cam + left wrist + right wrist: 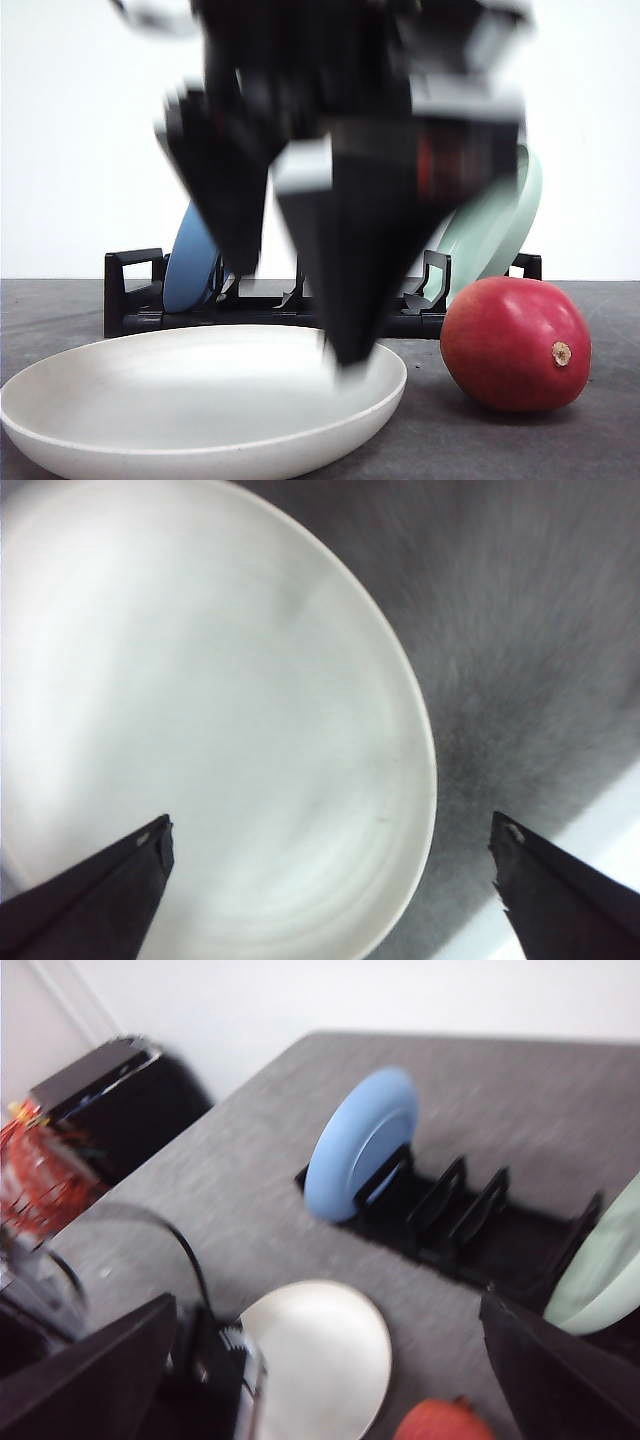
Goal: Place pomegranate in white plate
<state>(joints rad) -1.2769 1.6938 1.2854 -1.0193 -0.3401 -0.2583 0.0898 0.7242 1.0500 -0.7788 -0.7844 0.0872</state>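
My left pincer hangs spread and empty over the white plate, its fingers blurred above the plate's right side. My right pincer is spread too, high over the table. Behind stands a black rack holding a blue plate and a pale green plate. The pomegranate rests on the table just right of the white plate.

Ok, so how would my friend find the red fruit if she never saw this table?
Start at the black plate rack along the back of the dark grey table, then come forward to the wide, shallow, off-white plate lying flat. Just right of that plate, resting on the table, is the smooth, round, deep-red pomegranate. It is the only red, ball-shaped thing there, with a small tan stem scar.
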